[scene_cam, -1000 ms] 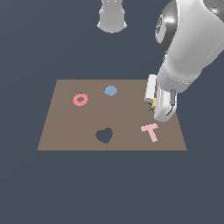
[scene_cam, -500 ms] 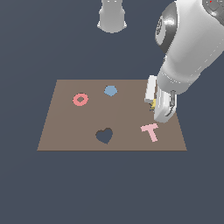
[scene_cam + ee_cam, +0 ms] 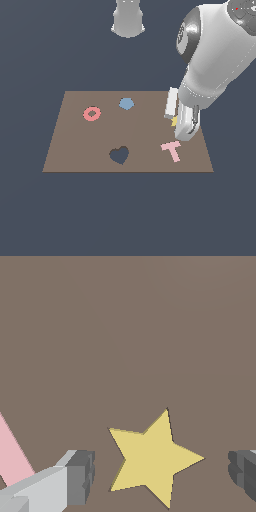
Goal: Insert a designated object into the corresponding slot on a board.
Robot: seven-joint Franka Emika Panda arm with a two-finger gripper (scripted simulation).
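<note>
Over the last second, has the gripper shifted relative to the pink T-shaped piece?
No. In the exterior view the gripper sits at the same spot just above the pink T-shaped piece on the brown board, as before.

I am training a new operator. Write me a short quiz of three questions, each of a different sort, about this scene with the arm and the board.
1. True or false: the pincer is shut on the yellow star.
2. Multiple choice: which dark cutout shows on the board in the exterior view? A) heart B) square C) triangle
3. Fill in: in the exterior view, the piece beside the pincer, toward the board's near edge, is the pink ____.

Key
1. False. In the wrist view the fingers stand apart on either side of the star, with gaps.
2. A, the heart cutout.
3. T.
</note>
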